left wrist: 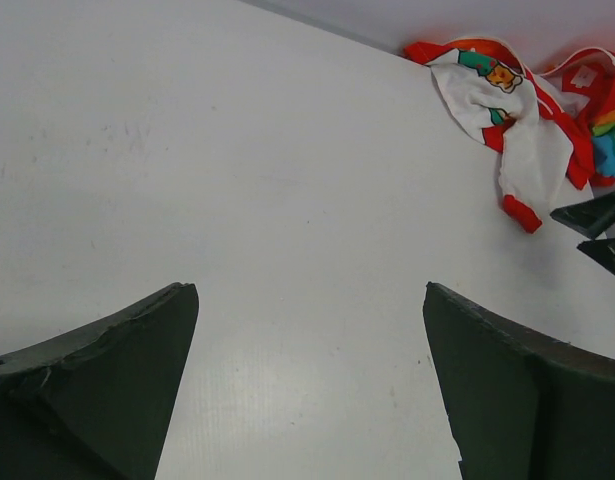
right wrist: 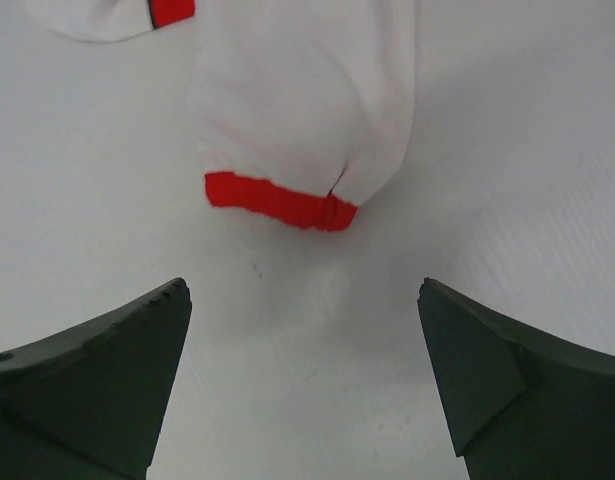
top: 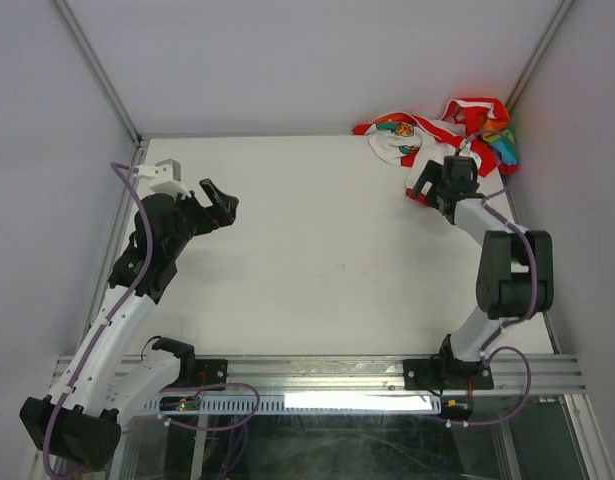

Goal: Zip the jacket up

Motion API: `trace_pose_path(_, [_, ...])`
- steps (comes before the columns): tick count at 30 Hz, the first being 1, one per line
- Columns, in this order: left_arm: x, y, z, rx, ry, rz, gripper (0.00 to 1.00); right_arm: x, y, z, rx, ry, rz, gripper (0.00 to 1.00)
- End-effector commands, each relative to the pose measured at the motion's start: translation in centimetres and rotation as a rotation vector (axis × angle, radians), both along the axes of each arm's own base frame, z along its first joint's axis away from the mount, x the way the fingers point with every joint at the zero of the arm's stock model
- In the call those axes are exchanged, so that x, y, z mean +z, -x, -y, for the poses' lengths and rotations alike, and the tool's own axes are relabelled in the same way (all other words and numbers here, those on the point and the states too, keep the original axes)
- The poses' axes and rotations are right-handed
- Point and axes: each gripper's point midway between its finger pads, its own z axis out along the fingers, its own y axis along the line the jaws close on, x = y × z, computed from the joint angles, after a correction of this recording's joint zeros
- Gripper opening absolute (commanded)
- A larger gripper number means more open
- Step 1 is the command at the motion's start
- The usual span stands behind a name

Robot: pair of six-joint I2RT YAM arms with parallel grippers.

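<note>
Though limp, rumpled white jacket [top: 399, 148], ribbed red cuff [right wrist: 282, 203] near right pincer [right wrist: 305, 295].

No lettering, number, brand or sign is showing legibly in any view. The jacket [top: 432, 135], lying crumpled at the far right corner of the table [top: 317, 260], is showing only cartoon prints and coloured stripes, and no letters are coming through on them. In the left wrist view a small pale patch [left wrist: 586, 76], perhaps a label, is sitting on the red fabric, but it is appearing too small and blurred to read.
</note>
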Motion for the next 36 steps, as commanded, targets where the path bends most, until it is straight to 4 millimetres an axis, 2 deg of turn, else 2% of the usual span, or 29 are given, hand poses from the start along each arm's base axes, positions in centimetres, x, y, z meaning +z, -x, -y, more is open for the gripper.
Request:
trace_pose_path(1, [1.6,-0.4,1.1,-0.048,0.063,0.042,0.99,1.0,-6.7,3.4,-0.148,0.086,0.108,0.99])
trace_pose_path(2, [1.6,-0.4,1.2,-0.053,0.064,0.040,0.99,-0.1,-7.6,3.6,-0.153,0.095,0.086,1.00])
trace_pose_path(4, [1.5,-0.4,1.4,-0.063,0.062,0.039,0.99,-0.7,-9.8,3.8,-0.161,0.107,0.077,1.00])
trace_pose_path(6, [1.4,-0.2,1.4,-0.066,0.060,0.038,0.99,-2.1,-11.0,4.0,-0.166,0.113,0.029,1.00])
trace_pose_path(8, [1.3,-0.1,1.2,-0.060,0.058,0.041,0.99,-4.3,-11.7,4.0,-0.171,0.110,-0.046,0.99])
trace_pose_path(9, [1.3,-0.1,1.1,-0.054,0.056,0.042,0.99,-4.8,-12.0,3.9,-0.169,0.107,-0.071,0.99])
trace_pose_path(12, [1.2,0.0,0.7,-0.036,0.053,0.043,0.99,-6.5,-11.7,3.1,-0.146,0.092,-0.144,0.91])
trace_pose_path(14, [1.2,-0.1,0.7,-0.032,0.052,0.043,0.99,-7.5,-11.2,2.4,-0.116,0.094,-0.188,0.82])
trace_pose_path(16, [1.3,-0.2,0.7,-0.031,0.053,0.045,0.99,-8.1,-10.5,1.3,-0.074,0.092,-0.227,0.66])
trace_pose_path(19, [1.2,-0.5,0.8,-0.035,0.050,0.043,0.99,-8.0,-9.0,-1.7,0.027,0.092,-0.254,0.23])
trace_pose_path(20, [1.2,-0.5,0.9,-0.038,0.049,0.044,0.99,-7.5,-8.6,-3.0,0.069,0.092,-0.248,0.08])
trace_pose_path(21, [1.3,-0.6,0.9,-0.040,0.048,0.046,0.99,-7.1,-7.9,-4.8,0.119,0.084,-0.245,0.00])
trace_pose_path(23, [1.3,-0.6,1.0,-0.046,0.045,0.052,0.99,-5.9,-6.3,-9.2,0.238,0.043,-0.231,0.00])
trace_pose_path(25, [1.3,-0.7,0.9,-0.045,0.039,0.054,0.99,-4.6,-3.6,-14.6,0.380,-0.004,-0.226,0.00])
trace_pose_path(26, [1.3,-0.7,0.9,-0.046,0.034,0.057,0.99,-3.9,-1.5,-18.6,0.484,-0.025,-0.224,0.00])
trace_pose_path(28, [1.4,-0.8,0.8,-0.044,0.026,0.061,0.99,-2.4,2.9,-24.8,0.660,-0.064,-0.222,0.00])
trace_pose_path(30, [1.4,-0.8,0.6,-0.039,0.014,0.065,0.99,-0.6,8.5,-31.3,0.867,-0.141,-0.226,0.00])
trace_pose_path(31, [1.5,-0.8,0.6,-0.039,0.010,0.068,0.99,0.5,11.1,-33.8,0.948,-0.172,-0.225,0.00])
trace_pose_path(34, [1.4,-0.9,0.5,-0.034,-0.003,0.069,0.99,3.2,19.2,-40.3,1.190,-0.239,-0.232,0.00])
trace_pose_path(36, [1.5,-1.0,0.3,-0.031,-0.011,0.072,0.99,4.4,23.0,-42.2,1.284,-0.220,-0.237,0.00])
